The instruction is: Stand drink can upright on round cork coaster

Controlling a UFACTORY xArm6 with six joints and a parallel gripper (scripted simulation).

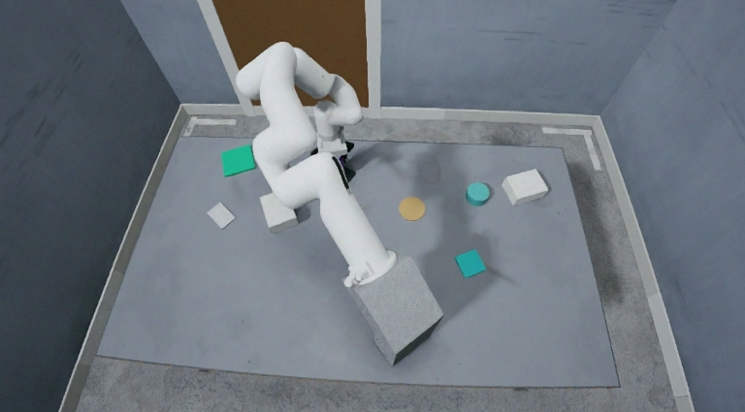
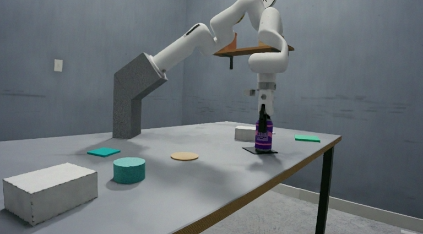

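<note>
Purple drink can (image 2: 264,137) upright on black square; cork coaster (image 2: 184,156) apart.

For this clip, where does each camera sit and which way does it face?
Top: mounted high, looking steeply down at the table toward the door wall; shows the pedestal and the whole arm, which hides most of the gripper.
Exterior: near table height off one corner, facing a wall corner with a clock; shows the arm from the side, the gripper shut on the upright purple can, which stands on a black square coaster.
Shared: cork coaster, teal cylinder, white block.
</note>
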